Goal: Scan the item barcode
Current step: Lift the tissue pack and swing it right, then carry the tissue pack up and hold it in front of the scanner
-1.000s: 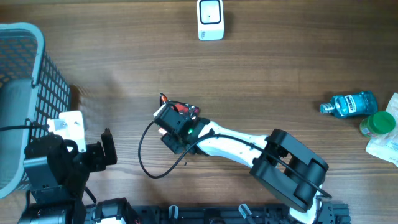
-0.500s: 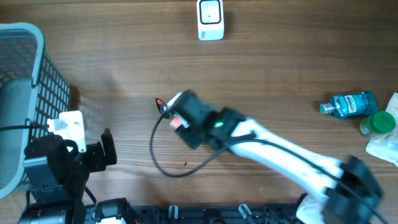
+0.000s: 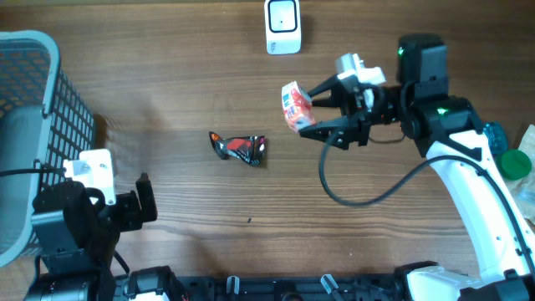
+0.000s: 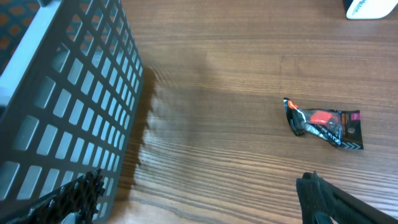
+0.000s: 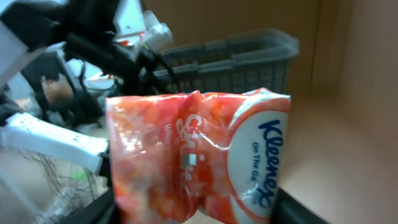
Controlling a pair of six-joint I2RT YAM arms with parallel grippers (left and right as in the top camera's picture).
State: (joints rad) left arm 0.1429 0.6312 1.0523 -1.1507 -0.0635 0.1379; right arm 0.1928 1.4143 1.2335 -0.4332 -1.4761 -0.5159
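My right gripper (image 3: 311, 117) is shut on an orange and white Kleenex tissue pack (image 3: 293, 107), held in the air below and a little right of the white barcode scanner (image 3: 282, 26) at the table's far edge. In the right wrist view the tissue pack (image 5: 199, 155) fills the space between the fingers, with its Kleenex label on the right side; no barcode shows. My left gripper (image 3: 138, 205) rests open near the front left, with nothing between its fingers (image 4: 320, 196).
A black and red snack packet (image 3: 240, 148) lies mid-table, also in the left wrist view (image 4: 323, 121). A grey mesh basket (image 3: 33, 125) stands at the left. A blue mouthwash bottle (image 3: 472, 138), a green-lidded jar (image 3: 508, 165) and a white packet (image 3: 520, 194) lie far right.
The right arm has swung from the middle-left of the table up and to the right, carrying the tissue pack towards the scanner. The black packet stays on the table. The left arm is still.
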